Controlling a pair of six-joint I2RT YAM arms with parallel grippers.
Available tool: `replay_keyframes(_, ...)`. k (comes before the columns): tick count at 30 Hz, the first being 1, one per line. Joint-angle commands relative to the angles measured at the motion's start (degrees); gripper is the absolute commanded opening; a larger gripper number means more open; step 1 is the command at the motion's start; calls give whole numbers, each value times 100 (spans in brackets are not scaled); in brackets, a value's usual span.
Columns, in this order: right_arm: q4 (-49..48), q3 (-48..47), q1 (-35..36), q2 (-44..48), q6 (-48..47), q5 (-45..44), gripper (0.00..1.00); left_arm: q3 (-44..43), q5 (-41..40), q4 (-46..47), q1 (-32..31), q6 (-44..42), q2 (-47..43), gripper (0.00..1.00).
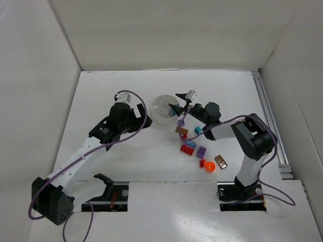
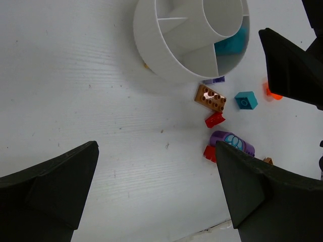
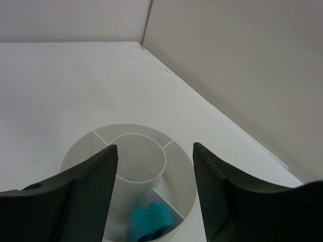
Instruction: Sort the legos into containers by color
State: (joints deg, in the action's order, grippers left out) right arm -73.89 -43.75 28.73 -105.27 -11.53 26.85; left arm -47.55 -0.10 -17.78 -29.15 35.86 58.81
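White divided dish with loose bricks beside it

The round, low-walled dish (image 1: 159,119) sits upright. One teal brick (image 3: 151,219) lies in a wedge compartment beside the central well. In the top view, the other pieces are scattered on the dish's right, near side: a purple brick (image 1: 180,122) and a brown brick (image 1: 181,131) closest, then a teal cube (image 1: 198,130), a red brick (image 1: 186,149) and a purple block (image 1: 201,152). An orange round piece (image 1: 210,166) and a brown plate (image 1: 220,162) lie farthest away.

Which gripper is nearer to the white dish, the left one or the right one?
Right. The right gripper hangs open above the right rim of the dish. The left gripper, also open, is off its left side, not touching it.
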Motion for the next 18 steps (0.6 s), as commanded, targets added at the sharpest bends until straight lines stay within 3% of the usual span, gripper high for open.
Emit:
replay_keyframes(1,-521,120,-87,350,107,215,65,-79,-52,38,-21,-61,-80,100)
replay_keyframes(10,-224,261,-253,823,107,602,64,-26,115,91,-21,-8,-80,100)
replay_keyframes(15,1856,779,-666,2202,-331,655,71,-97,422,458,-170,-202,113,100)
replay_keyframes(18,3517,1305,-1114,3472,-587,41,84,-622,135,512,-897,-394,655,100)
